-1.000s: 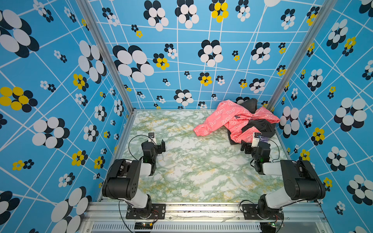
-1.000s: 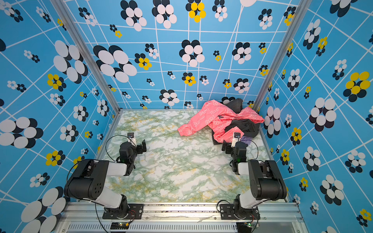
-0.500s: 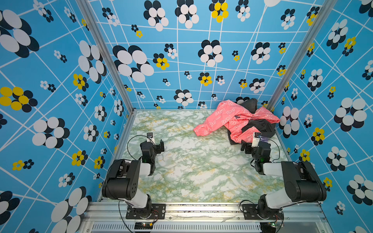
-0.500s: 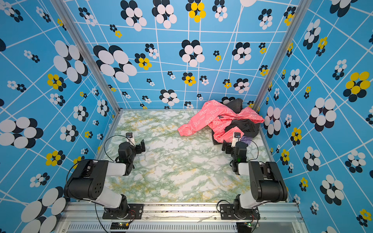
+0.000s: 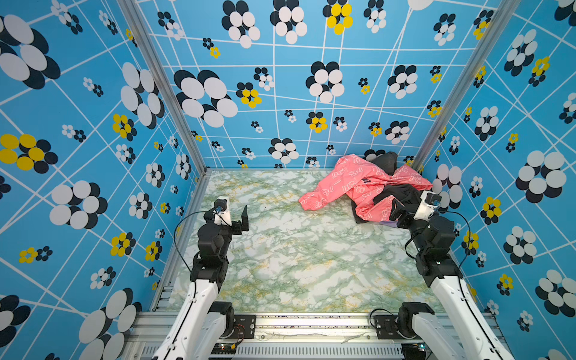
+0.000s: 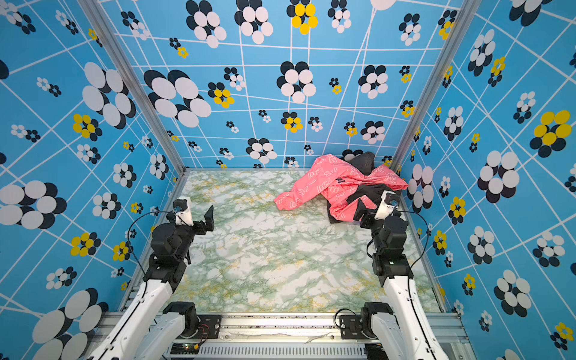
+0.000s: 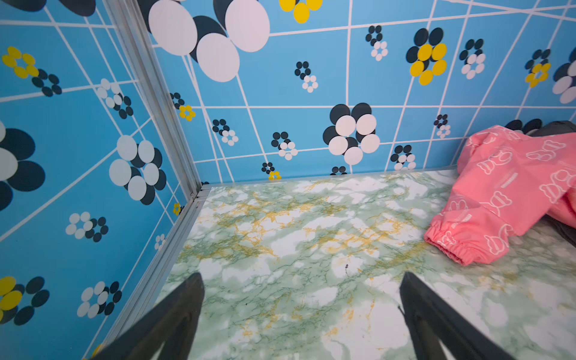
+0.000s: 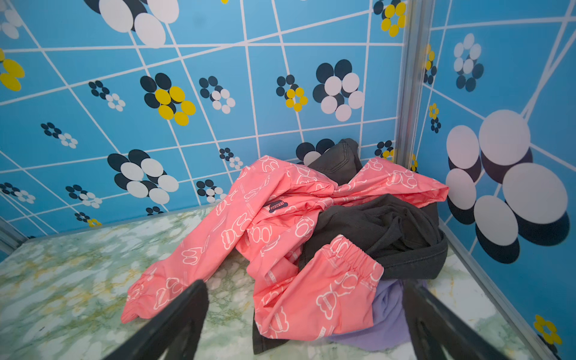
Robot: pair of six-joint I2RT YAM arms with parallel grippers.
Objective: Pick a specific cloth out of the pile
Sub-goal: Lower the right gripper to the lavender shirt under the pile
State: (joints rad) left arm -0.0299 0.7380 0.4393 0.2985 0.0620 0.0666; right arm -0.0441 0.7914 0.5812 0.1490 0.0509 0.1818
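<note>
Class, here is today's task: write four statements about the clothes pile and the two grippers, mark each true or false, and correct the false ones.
1. The lavender cloth lies on top of the pile. False: it peeks out from underneath the pink jacket and black garment.
2. The left gripper and right gripper are both open. True.
3. The left gripper holds the jacket's sleeve. False: it is empty, with only bare table between its fingers.
4. The pile sits in the table's far right corner. True.

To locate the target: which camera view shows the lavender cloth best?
The right wrist view: the lavender cloth pokes out beneath the pink jacket. Both top views show only a sliver; the left wrist view, none.
</note>
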